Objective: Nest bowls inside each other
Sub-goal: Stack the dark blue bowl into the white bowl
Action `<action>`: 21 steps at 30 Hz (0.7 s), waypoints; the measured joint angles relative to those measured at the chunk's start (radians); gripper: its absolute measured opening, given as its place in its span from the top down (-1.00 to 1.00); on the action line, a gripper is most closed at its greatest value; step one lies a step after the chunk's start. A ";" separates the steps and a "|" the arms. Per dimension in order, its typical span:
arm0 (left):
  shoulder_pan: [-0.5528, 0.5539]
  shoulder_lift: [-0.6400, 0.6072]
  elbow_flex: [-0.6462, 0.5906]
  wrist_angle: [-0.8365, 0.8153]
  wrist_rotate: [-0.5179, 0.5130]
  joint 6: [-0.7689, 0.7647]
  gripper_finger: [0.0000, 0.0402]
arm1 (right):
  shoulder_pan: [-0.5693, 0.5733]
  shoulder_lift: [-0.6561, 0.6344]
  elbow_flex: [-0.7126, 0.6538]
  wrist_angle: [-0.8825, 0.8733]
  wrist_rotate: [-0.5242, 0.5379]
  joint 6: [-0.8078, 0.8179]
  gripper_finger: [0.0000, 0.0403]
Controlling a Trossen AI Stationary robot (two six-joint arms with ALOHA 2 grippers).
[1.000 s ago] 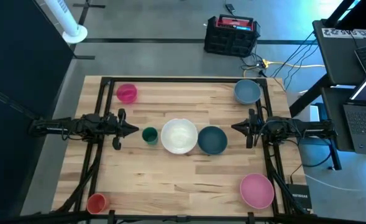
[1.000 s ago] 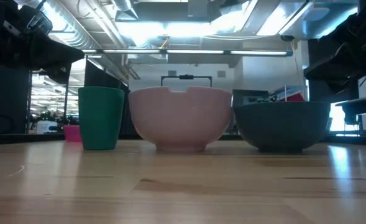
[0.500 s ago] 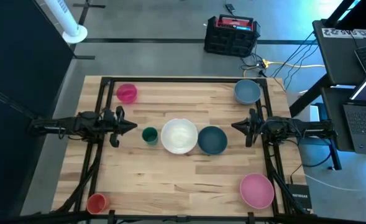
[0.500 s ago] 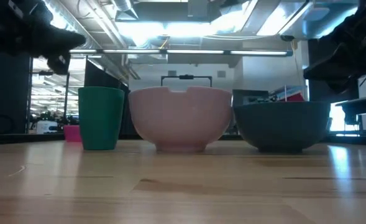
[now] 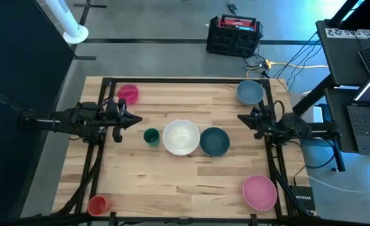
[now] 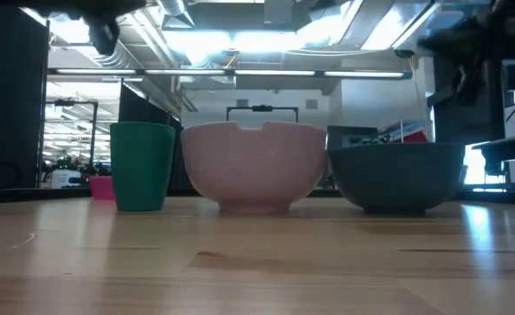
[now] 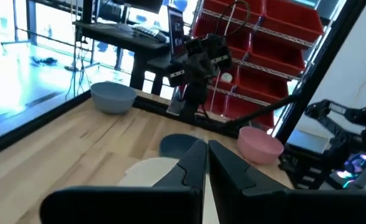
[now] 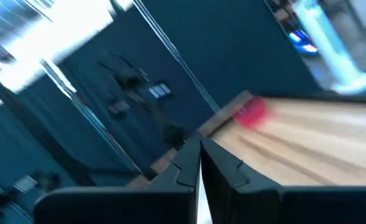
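Note:
Five bowls stand upright on their bases on the wooden table. The white bowl (image 5: 181,137) and the dark blue bowl (image 5: 215,141) are side by side at the middle. The small magenta bowl (image 5: 127,93) is at the far left, the grey-blue bowl (image 5: 250,92) at the far right, and the pale pink bowl (image 5: 259,192) at the near right. My left gripper (image 5: 137,119) hovers shut to the left of the white bowl, well above the table. My right gripper (image 5: 240,118) hovers shut to the right of the dark blue bowl. Both point toward the middle and hold nothing.
A green cup (image 5: 151,136) stands just left of the white bowl. A red cup (image 5: 97,204) sits at the near left corner. Black frame rails (image 5: 172,81) run along the far edge and both sides. Bare wood lies along the table's near half.
My left gripper has risen well above the table and drifted slightly toward the far edge, staying shut. My right gripper has risen a little, tipped its fingers upward and rolled about its own line, also shut. No bowl has moved.

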 joint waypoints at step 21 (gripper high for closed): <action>0.000 0.091 0.110 -0.056 -0.036 -0.042 1.00 | -0.001 0.801 1.080 -0.720 0.146 -0.534 1.00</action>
